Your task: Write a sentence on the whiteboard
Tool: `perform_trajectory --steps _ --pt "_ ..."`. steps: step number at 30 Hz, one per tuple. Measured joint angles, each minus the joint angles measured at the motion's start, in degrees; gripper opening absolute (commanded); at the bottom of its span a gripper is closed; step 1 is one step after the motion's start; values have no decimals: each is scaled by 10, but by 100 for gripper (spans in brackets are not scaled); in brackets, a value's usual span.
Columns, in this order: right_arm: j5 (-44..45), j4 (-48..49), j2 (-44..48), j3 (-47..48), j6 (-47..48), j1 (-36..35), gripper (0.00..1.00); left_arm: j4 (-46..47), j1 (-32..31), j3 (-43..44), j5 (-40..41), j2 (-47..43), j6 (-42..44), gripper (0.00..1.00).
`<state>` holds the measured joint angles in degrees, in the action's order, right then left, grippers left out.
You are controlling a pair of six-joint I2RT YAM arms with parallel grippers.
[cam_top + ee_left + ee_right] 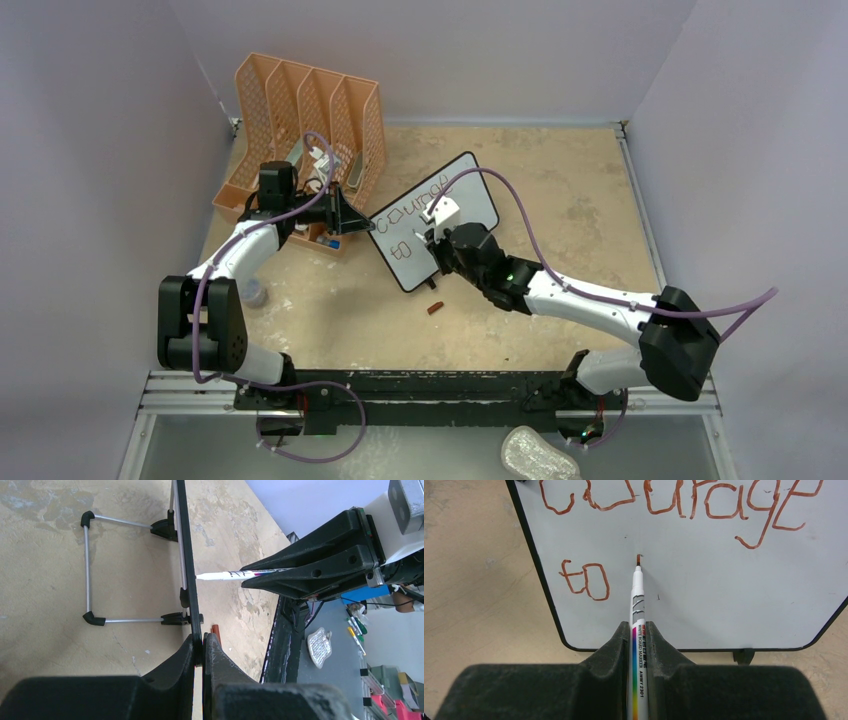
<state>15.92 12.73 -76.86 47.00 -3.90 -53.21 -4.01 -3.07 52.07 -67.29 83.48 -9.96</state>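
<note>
The whiteboard [475,205] stands tilted at mid-table, seen edge-on [186,555] from the left wrist. My left gripper [362,225] is shut on its black frame [202,647] at the left edge. My right gripper [437,243] is shut on a white marker [638,605], which juts from between the fingers [639,630]. The marker's tip touches the board just below a short fresh stroke [639,559]. The sentence [684,500] in red-brown ink reads "courage" on the upper line, with "to" [585,581] on the lower line, left of the tip.
An orange perforated file organizer [310,110] stands at the back left, close behind my left arm. A red-brown marker cap [434,308] lies on the table in front of the board. The board's wire stand [89,570] reaches out behind it. Walls enclose three sides.
</note>
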Motion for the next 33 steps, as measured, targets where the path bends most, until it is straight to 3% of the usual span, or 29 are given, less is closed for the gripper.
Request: perform_trajectory --steps 33 --pt "-4 -37 38 -23 -10 0 0 0 0 0 -1 0 0 0"
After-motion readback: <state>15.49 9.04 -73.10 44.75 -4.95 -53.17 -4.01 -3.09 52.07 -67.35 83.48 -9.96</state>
